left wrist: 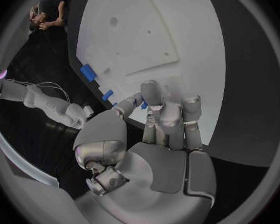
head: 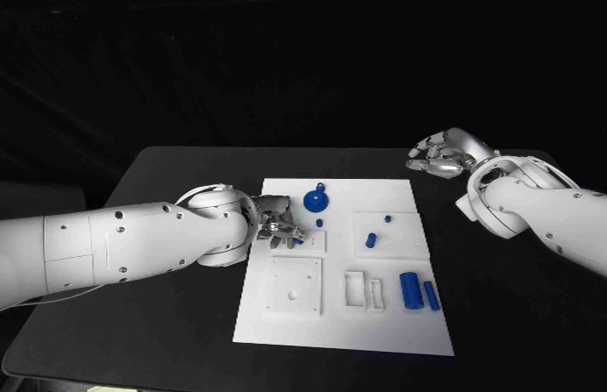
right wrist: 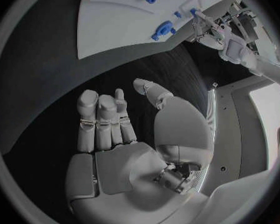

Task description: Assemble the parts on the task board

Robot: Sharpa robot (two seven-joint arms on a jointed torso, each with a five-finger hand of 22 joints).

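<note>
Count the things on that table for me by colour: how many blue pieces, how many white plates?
Blue parts lying free on the plate: 8
Blue bit at the left hand's fingertips, grip unclear: 1
White task board: 1
Total: 10

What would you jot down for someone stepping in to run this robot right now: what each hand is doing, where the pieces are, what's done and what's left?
Left hand: over the left part of the white board, fingers curled above it; the wrist view shows a small blue piece at its fingertips, though a firm hold is unclear.
Right hand: holds nothing, fingers apart, over the black table off the board's far right corner.
Pieces: blue disc near the far edge, small blue pegs mid-board, two blue cylinders lying at the near right.
Done: nothing clearly assembled.
Left: fit the loose pieces.
</note>
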